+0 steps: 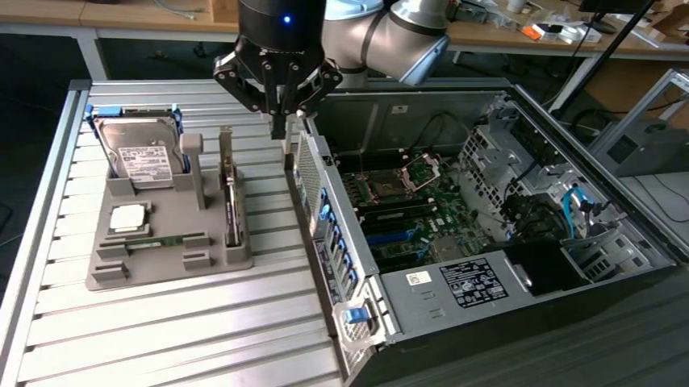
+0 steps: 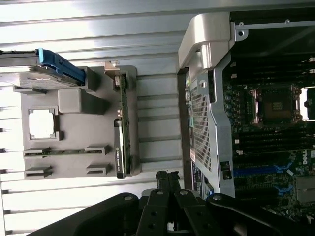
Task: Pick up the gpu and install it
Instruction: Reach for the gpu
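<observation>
1. As I judge it, the step in hand is the approach to the pick. Nothing is lifted: the thin, flat green-brown gpu card sits in the grey moulded holder on the slatted metal table.
2. My black claw hangs with its fingers together and nothing between them. It is above the holder, just off the side that faces the open black computer case.
3. The gpu stands on its long edge in the slot along that same side of the holder. The claw is near the card but off to one side and clear of it.
4. I think the next move calls for parted fingers, brought over the card's top edge and squared to its thin faces. The descent should be straight, since a holder post stands close beside the card.
5. The card has a silver metal bracket at one end and a dark part on one face that I cannot make out further.
</observation>
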Action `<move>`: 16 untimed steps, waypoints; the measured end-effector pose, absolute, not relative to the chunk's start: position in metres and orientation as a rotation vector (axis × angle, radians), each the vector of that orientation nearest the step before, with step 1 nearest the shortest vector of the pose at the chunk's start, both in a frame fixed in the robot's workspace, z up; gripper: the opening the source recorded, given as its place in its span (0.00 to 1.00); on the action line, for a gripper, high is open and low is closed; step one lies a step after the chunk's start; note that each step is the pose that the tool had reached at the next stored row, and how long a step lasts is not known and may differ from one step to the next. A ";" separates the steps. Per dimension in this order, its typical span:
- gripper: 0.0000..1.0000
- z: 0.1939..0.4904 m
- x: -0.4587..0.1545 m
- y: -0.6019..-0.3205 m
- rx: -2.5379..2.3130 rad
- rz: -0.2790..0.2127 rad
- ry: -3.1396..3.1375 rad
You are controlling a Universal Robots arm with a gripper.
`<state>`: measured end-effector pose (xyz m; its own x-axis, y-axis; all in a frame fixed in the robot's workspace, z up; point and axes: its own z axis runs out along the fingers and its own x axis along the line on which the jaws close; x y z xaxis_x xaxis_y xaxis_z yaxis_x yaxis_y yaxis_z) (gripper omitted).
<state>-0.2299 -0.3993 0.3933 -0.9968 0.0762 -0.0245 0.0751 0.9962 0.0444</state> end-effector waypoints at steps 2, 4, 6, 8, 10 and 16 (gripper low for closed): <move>0.11 0.393 -0.231 -0.399 0.118 0.068 3.112; 0.11 0.393 -0.232 -0.399 0.118 0.068 3.113; 0.11 0.393 -0.232 -0.399 0.118 0.068 3.112; 0.11 0.393 -0.233 -0.399 0.118 0.068 3.112; 0.11 0.393 -0.234 -0.399 0.118 0.068 3.112; 0.11 0.393 -0.236 -0.399 0.118 0.068 3.112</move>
<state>-0.2360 -0.3993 0.3933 -0.9968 0.0762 -0.0245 0.0751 0.9962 0.0444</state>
